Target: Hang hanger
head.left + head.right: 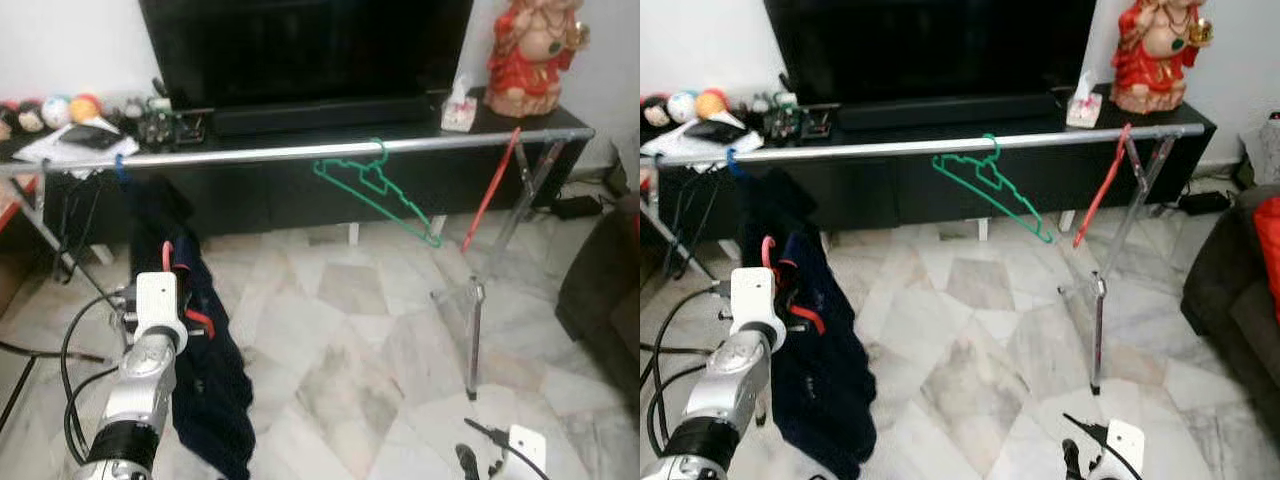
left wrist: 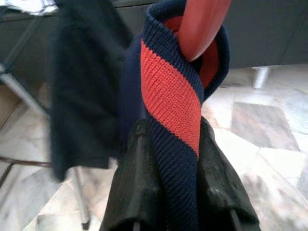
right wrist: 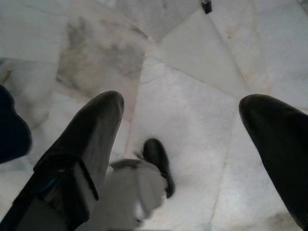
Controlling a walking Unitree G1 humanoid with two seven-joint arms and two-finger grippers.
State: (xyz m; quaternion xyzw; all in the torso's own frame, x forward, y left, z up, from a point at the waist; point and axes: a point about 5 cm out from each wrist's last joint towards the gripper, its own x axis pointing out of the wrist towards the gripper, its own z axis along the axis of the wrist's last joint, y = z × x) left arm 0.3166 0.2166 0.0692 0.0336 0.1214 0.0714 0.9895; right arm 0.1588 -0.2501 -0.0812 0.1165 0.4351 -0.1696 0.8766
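My left gripper (image 2: 173, 129) is shut on the navy and red ribbed collar (image 2: 169, 91) of a dark navy garment (image 1: 215, 385). That garment hangs on a red hanger (image 1: 170, 256), whose hook stands up below the silver rail (image 1: 270, 153). The left gripper (image 1: 182, 322) is low at the front left, under the rail's left part. On the rail hang a green hanger (image 1: 375, 190), tilted and bare, a blue hook with another dark garment (image 1: 155, 210), and a second red hanger (image 1: 490, 190) near the right end. My right gripper (image 3: 183, 120) hangs low and open over the floor.
Behind the rail stands a black TV cabinet (image 1: 300, 190) with a television (image 1: 300, 50), a red statue (image 1: 535, 55), a tissue box (image 1: 459, 108) and several balls (image 1: 55, 108). The rack's right leg (image 1: 473, 340) stands on the marble floor. A dark sofa (image 1: 605, 290) is at the right, cables (image 1: 75, 345) at the left.
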